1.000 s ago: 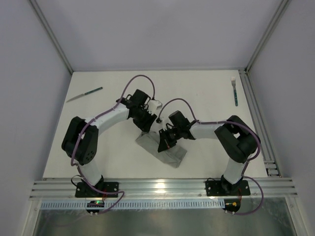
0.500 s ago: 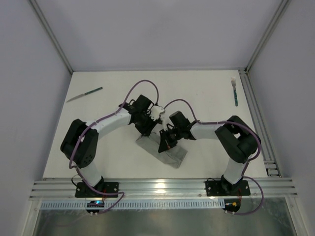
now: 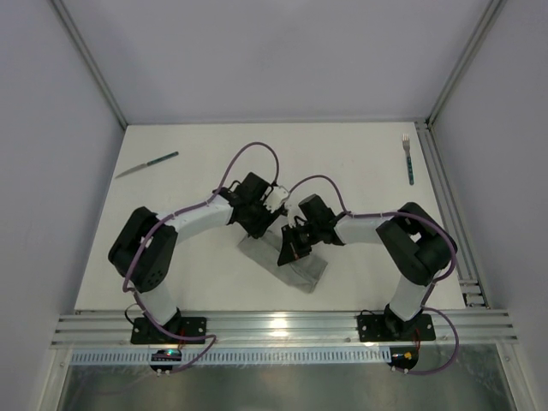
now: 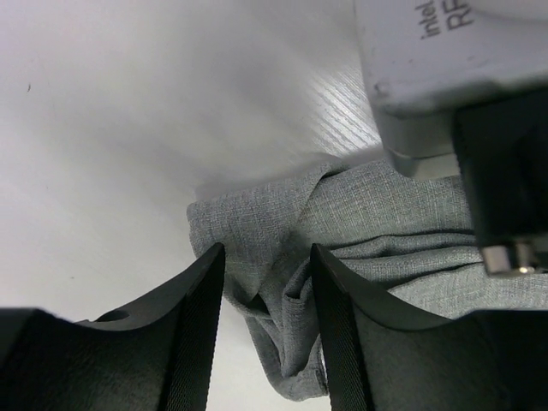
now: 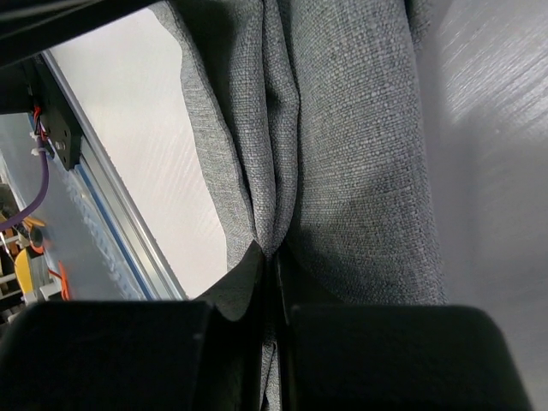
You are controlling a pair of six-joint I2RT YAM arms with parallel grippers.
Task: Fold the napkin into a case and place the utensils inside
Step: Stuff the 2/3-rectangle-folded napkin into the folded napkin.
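Observation:
The grey napkin (image 3: 291, 267) lies bunched in a narrow folded strip near the table's front middle. My right gripper (image 3: 286, 250) is shut on a pinched fold of the napkin (image 5: 360, 154); its jaws (image 5: 276, 257) meet on the cloth. My left gripper (image 3: 266, 224) hangs over the napkin's far end. In the left wrist view it (image 4: 265, 287) is open, with a crumpled fold of the napkin (image 4: 360, 214) between the fingers. The knife (image 3: 147, 164) lies at the far left and the fork (image 3: 408, 158) at the far right. Both are away from the grippers.
The right arm's wrist camera housing (image 4: 454, 68) sits close above the cloth beside my left gripper. A metal rail (image 3: 449, 205) runs along the table's right edge, and another rail (image 3: 274, 325) crosses the front by the arm bases.
My left gripper has lowered over the napkin's far end beside the right gripper. The right gripper has held its grip in place.

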